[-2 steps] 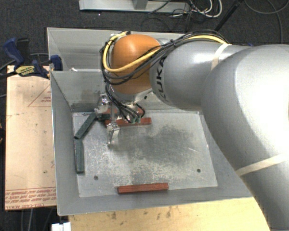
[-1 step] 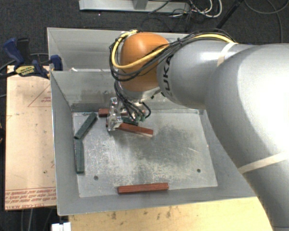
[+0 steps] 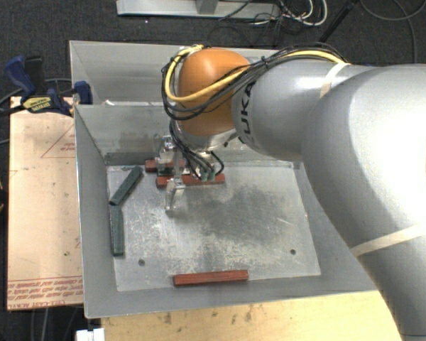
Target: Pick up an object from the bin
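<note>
Grey bin: reached down by its back wall, pincer over red-brown blocks, grip impossible to tell. Loose dark bars by left wall, long red-brown bar by front.

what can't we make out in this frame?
- Camera view: the gripper's state, and whether it holds anything; the orange cover and cables crowd it.
- Camera view: the red-brown pieces beside the gripper; their number and shape, since it partly covers them.
- Camera view: the right side of the bin, hidden under the arm.
</note>
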Available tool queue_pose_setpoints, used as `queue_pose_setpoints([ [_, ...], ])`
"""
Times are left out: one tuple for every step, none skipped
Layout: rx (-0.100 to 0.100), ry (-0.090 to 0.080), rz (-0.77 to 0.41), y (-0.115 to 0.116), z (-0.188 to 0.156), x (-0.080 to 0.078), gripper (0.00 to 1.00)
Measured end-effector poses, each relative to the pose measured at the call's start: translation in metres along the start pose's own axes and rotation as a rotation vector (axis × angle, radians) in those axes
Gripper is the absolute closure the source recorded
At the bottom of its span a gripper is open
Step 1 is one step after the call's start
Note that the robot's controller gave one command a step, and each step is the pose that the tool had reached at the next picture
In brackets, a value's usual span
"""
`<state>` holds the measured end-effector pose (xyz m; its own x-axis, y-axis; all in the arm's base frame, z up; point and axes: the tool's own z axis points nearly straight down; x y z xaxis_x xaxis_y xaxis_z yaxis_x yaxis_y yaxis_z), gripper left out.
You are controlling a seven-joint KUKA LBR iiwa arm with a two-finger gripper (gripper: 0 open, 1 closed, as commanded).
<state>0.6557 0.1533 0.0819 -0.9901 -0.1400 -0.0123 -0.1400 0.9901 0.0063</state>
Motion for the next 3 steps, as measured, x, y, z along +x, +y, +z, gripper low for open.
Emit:
queue_pose_setpoints([
  [-0.002,-0.008,0.001,0.0003,-0.0005,-0.0015,1.0],
  [0.0,-0.001,0.001,-0.0004,0.0,-0.0001,0.0],
  [-0.001,-0.008,0.001,-0.0002,-0.0005,-0.0015,1.0],
])
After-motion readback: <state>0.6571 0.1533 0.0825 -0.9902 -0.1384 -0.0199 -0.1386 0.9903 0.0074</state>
